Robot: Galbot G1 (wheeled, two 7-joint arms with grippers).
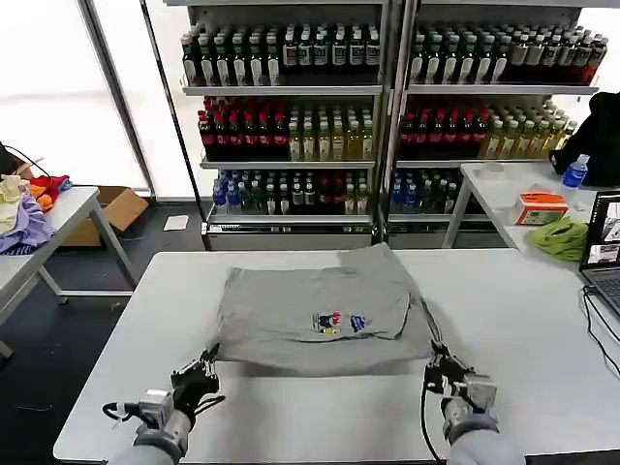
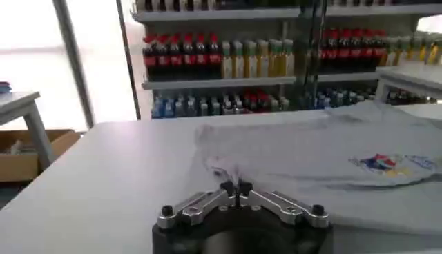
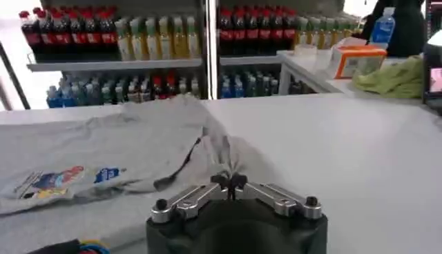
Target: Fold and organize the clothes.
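Shirt (image 1: pixel 315 305), light grey, lies partly folded at the centre of the white worktop (image 1: pixel 513 320). Long axis runs left to right across the worktop; the near hem edge faces the robot, and a folded-over flap rises toward the far right corner. Small multicoloured chest print (image 1: pixel 337 323) faces up, right of the shirt's middle and toward its near edge.

Left gripper (image 1: pixel 206 364) sits at the near left corner of the shirt. In the left wrist view its fingers (image 2: pixel 227 188) are clenched together on a bunched pinch of the grey fabric.

Right gripper (image 1: pixel 438 366) sits at the near right corner. In the right wrist view its fingers (image 3: pixel 219 182) are likewise closed on a gathered fold of the shirt.

Both corners are pinched at worktop level, wrinkles radiating from each pinch.
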